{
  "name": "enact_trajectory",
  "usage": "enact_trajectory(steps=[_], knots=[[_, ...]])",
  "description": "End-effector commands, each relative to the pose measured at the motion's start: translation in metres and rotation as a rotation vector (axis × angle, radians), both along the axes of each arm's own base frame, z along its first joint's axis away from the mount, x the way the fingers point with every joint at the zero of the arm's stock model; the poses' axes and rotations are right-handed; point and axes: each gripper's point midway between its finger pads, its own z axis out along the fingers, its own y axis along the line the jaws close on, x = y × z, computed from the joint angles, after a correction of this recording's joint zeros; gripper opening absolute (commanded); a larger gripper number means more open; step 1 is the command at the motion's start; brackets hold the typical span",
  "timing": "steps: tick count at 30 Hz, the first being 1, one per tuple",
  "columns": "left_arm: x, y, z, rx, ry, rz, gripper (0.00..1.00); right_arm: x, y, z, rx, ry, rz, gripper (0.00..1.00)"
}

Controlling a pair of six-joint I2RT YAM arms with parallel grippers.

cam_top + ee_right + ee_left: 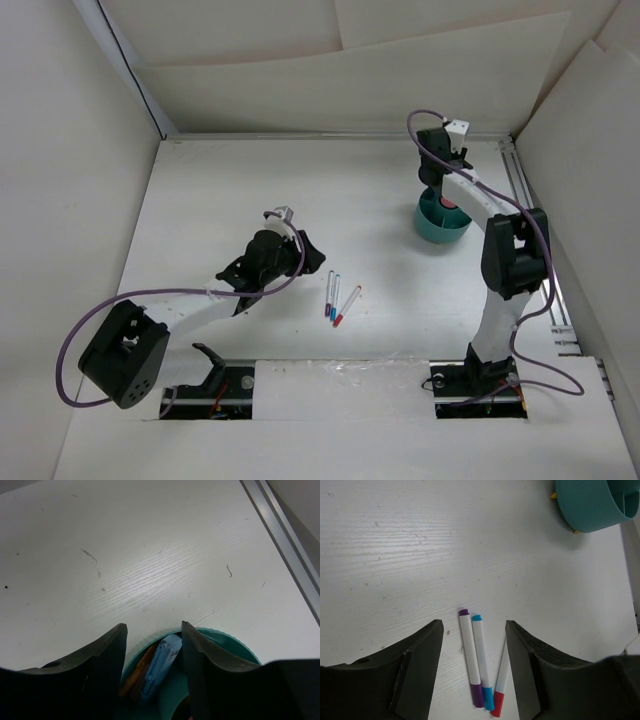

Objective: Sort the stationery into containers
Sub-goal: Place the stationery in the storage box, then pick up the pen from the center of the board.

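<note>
Three thin pens (479, 660) are being framed on the surface (395, 555) between the spread, empty left fingers (420, 660), long axes lying 12-to-6 in the wrist view, while the right fingers (100, 670), also spread, are being hovered over the teal cup (235, 647), at 2 o'clock from the pens and well apart.

Left arm (185, 305), right arm (497, 322): white links, black joint housings. Purple cables (68, 352) looped behind fingers (415, 675). Fingers matte black, wedge-shaped, grainy. White camera block (458, 127) behind right fingers.
</note>
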Motion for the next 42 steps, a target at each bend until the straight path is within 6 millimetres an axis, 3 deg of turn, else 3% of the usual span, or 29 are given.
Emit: enact_trajectory(steps=[1,7,9,11,12,15,16,18,19,20,21,22,26,28,30,32,33,34,35,37,42], knots=[[0.008,-0.002,0.012,-0.004,-0.037,0.011,0.49,0.0,0.002,0.028,0.001,-0.059,-0.012,0.54],[0.006,0.005,-0.005,0.046,0.008,0.035,0.41,-0.004,0.003,0.048,0.013,-0.086,-0.005,0.55],[0.006,0.005,-0.003,0.048,0.01,0.035,0.36,-0.007,0.002,0.066,0.029,-0.128,-0.01,0.55],[0.007,0.005,-0.002,0.057,0.006,0.03,0.27,-0.007,0.01,0.075,0.071,-0.151,0.021,0.55],[0.005,0.006,-0.008,0.071,0.025,0.029,0.17,-0.011,0.011,0.075,0.079,-0.144,0.033,0.55],[0.007,0.005,-0.006,0.092,0.021,0.031,0.06,-0.02,0.021,0.091,0.148,-0.179,0.085,0.55],[0.008,0.004,-0.007,0.111,0.019,0.044,0.0,-0.027,0.024,0.085,0.168,-0.166,0.099,0.54],[0.005,-0.007,-0.002,0.163,0.0,0.055,0.0,-0.036,0.04,0.102,0.231,-0.214,0.165,0.44],[0.003,-0.012,-0.001,0.18,-0.004,0.052,0.0,-0.043,0.043,0.092,0.255,-0.197,0.184,0.35],[-0.004,-0.021,-0.004,0.199,-0.002,0.027,0.0,-0.051,0.053,0.103,0.288,-0.225,0.22,0.16],[-0.002,-0.025,0.0,0.212,-0.008,0.034,0.0,-0.058,0.067,0.094,0.328,-0.205,0.274,0.07],[-0.004,-0.029,0.0,0.217,-0.004,0.023,0.0,-0.062,0.075,0.101,0.347,-0.216,0.308,0.0],[-0.004,-0.031,-0.008,0.248,0.027,0.026,0.08,-0.088,0.104,0.085,0.389,-0.186,0.402,0.0],[-0.004,-0.028,-0.014,0.263,0.041,0.04,0.1,-0.1,0.116,0.091,0.407,-0.212,0.436,0.0],[-0.003,-0.025,-0.018,0.278,0.051,0.062,0.08,-0.112,0.116,0.088,0.409,-0.219,0.446,0.0],[-0.005,-0.025,-0.02,0.3,0.059,0.061,0.08,-0.12,0.124,0.09,0.437,-0.226,0.481,0.06],[-0.003,-0.023,-0.021,0.315,0.061,0.073,0.11,-0.124,0.128,0.087,0.443,-0.222,0.498,0.1],[-0.01,-0.024,-0.028,0.357,0.076,0.061,0.13,-0.128,0.126,0.092,0.446,-0.237,0.501,0.21],[-0.004,-0.027,-0.022,0.373,0.055,0.082,0.16,-0.131,0.131,0.094,0.455,-0.245,0.521,0.26],[-0.008,-0.033,-0.028,0.44,0.045,0.063,0.23,-0.136,0.134,0.097,0.477,-0.25,0.538,0.33],[0.0,-0.033,-0.04,0.57,0.069,0.066,0.25,-0.144,0.128,0.097,0.482,-0.259,0.539,0.38]])
